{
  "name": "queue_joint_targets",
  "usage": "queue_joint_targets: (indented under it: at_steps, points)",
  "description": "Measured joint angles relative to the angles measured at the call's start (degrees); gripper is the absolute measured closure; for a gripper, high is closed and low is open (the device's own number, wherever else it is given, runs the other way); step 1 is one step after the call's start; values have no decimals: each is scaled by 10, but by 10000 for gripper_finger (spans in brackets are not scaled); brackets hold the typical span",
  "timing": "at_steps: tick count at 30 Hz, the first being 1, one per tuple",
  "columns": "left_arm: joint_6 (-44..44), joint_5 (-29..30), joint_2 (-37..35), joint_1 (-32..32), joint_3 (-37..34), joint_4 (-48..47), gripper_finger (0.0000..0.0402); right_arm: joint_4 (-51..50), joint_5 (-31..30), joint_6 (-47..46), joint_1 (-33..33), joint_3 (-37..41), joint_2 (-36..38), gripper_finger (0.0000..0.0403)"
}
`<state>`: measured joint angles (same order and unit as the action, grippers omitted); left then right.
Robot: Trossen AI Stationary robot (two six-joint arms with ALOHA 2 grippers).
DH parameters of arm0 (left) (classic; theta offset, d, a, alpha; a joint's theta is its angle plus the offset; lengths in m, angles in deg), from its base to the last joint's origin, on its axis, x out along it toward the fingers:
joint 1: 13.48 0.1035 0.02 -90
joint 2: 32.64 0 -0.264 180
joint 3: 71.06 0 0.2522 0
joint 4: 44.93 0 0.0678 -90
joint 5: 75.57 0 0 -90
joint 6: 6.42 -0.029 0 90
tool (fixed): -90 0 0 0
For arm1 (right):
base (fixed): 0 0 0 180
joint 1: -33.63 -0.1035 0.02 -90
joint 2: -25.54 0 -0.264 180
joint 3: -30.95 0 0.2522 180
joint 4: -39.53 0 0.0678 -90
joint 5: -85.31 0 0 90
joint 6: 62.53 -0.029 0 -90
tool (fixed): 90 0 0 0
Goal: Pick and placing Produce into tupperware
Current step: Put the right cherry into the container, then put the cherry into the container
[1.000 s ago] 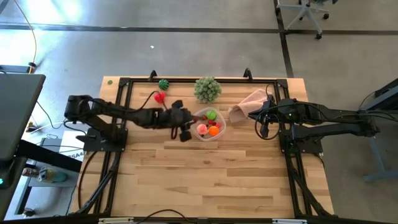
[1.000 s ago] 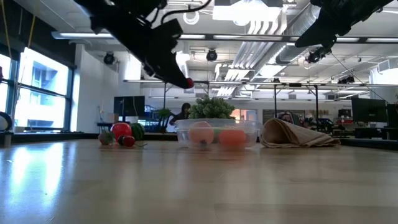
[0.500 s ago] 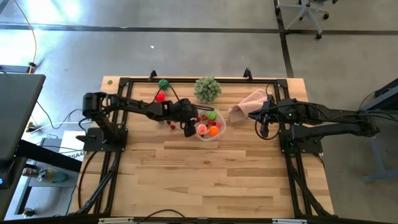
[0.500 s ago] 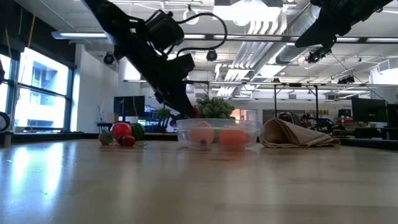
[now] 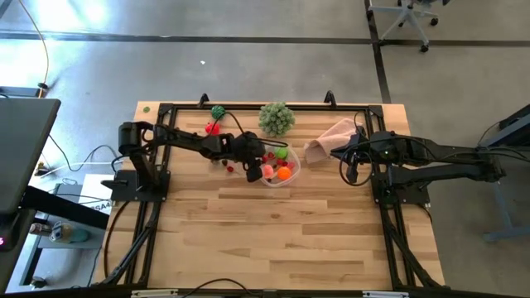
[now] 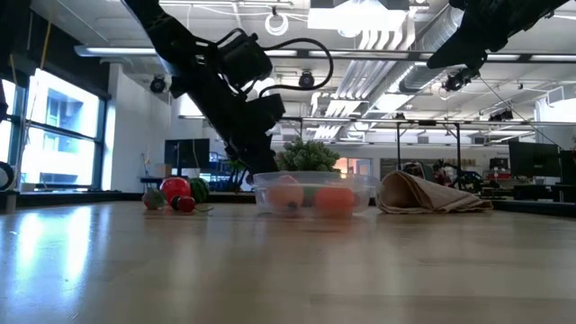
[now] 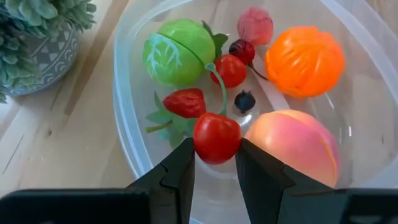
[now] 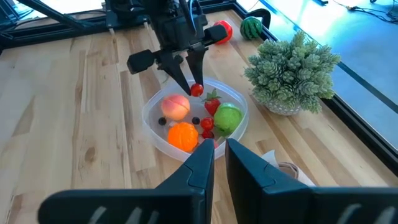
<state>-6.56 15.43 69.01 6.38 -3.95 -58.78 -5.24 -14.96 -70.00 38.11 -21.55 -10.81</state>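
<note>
The tupperware (image 5: 273, 183) is a round clear tub at mid-table; in the left wrist view its rim (image 7: 121, 124) curves around a green ball (image 7: 177, 51), an orange (image 7: 305, 60), a peach (image 7: 292, 146), a strawberry (image 7: 185, 102) and smaller pieces. My left gripper (image 7: 216, 167) hangs over the tub's left side, shut on a small red cherry (image 7: 216, 138). More produce lies to the tub's left: a red piece (image 5: 213, 128), a dark green one (image 5: 218, 111) and a tiny red one (image 5: 230, 166). My right gripper (image 8: 219, 149) waits, shut, right of the tub. My left gripper pinches the red cherry's round body (image 7: 205, 146) between its two fingertips (image 7: 181, 165). The fingers slant down from the table's left. The cherry is lifted clear, just inside the tub's left wall, and its green stem (image 7: 222, 93) arches away over the other pieces.
A pale green leafy ball (image 5: 276, 118) in a grey pot stands just beyond the tub. A pink cloth (image 5: 331, 136) lies bunched to the tub's right, near my right gripper (image 5: 351, 170). Bare wood stretches across the near half of the table (image 5: 281, 240).
My left gripper has carried the cherry toward the table's right and down, from well above the table left of the tub to rim height at the tub's left side. It has stayed shut on the cherry.
</note>
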Motion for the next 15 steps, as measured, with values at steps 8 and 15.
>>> queue_joint_targets:
  at_steps: [8, 15]
  points:
    - [3, 2, 0, 1, 0, -2, 290, 0, 0, 0, 0, 0, 0, 373]
    - [-10, 10, 0, 1, 0, -10, 244, 0, 1, 0, 0, 0, 0, 373]
